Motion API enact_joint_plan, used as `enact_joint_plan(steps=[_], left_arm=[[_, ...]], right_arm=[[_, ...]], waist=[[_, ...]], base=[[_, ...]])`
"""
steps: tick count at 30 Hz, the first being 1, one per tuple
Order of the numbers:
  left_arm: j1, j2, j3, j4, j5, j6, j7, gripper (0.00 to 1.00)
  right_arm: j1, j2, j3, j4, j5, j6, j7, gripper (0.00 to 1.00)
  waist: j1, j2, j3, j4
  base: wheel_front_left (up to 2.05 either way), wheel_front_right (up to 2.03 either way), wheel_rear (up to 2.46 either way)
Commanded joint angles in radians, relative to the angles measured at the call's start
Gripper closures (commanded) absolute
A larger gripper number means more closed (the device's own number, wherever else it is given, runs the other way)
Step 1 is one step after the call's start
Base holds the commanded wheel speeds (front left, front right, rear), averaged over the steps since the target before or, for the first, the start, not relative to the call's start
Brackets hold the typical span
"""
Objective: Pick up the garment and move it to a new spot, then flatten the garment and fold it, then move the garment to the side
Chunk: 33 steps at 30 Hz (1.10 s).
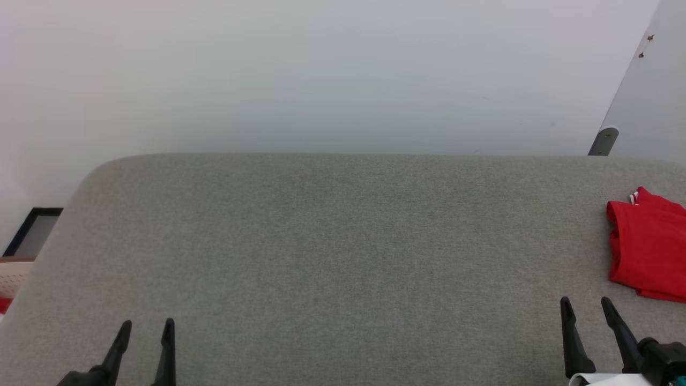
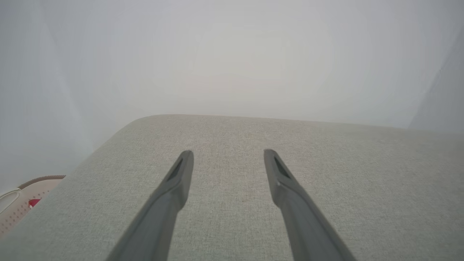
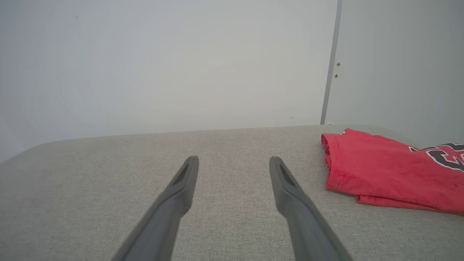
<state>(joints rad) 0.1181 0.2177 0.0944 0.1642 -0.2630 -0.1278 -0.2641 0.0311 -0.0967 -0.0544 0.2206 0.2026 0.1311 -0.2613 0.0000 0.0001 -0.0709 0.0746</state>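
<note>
The red garment lies folded at the right edge of the grey table, partly cut off by the head view. Its black lettering outlined in white shows in the right wrist view, on the garment at the right. My right gripper stands open at the lower right, just in front of the garment and apart from it, nothing between its fingers. Over bare table, the right gripper is left of the cloth. At the lower left, my left gripper is open and empty, as the left gripper confirms.
A beige perforated basket with a bit of red cloth sits beyond the table's left edge, also seen as the basket. A pale wall rises behind the table, with a grey panel at the back right.
</note>
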Motion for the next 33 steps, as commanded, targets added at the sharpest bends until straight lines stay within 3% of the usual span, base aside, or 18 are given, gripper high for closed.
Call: enact_joint_plan(steps=[1, 17, 18, 21, 33], left_arm=[[0.005, 0.005, -0.001, -0.003, -0.008, -0.004, 0.001, 0.0], [-0.003, 0.021, -0.022, -0.004, -0.012, -0.004, 0.001, 0.0], [-0.001, 0.016, -0.023, 0.003, -0.017, 0.0, 0.001, 1.0], [0.01, -0.004, -0.028, 0.032, -0.023, 0.0, 0.003, 1.0], [-0.027, -0.028, -0.019, 0.039, -0.221, 0.0, 0.06, 1.0]], right_arm=[[0.01, 0.003, -0.004, -0.007, -0.006, -0.001, -0.005, 0.0], [0.016, 0.011, -0.002, -0.014, -0.014, -0.001, -0.005, 0.0], [0.004, 0.008, -0.003, -0.005, -0.013, 0.0, 0.001, 1.0], [0.011, 0.013, -0.004, 0.023, -0.009, 0.0, 0.008, 1.0], [-0.015, 0.018, -0.016, 0.025, 0.202, 0.0, 0.066, 1.0]], waist=[[0.0, -0.0001, 0.001, -0.002], [0.0, -0.0001, 0.009, -0.006], [0.0, -0.0001, 0.009, -0.006], [0.0, -0.0001, 0.009, -0.006], [0.0, -0.0001, 0.015, -0.012]], base=[[0.0, 0.0, 0.0], [0.0, 0.0, 0.0], [0.0, 0.0, 0.0], [0.0, 0.0, 0.0], [0.0, 0.0, 0.0]])
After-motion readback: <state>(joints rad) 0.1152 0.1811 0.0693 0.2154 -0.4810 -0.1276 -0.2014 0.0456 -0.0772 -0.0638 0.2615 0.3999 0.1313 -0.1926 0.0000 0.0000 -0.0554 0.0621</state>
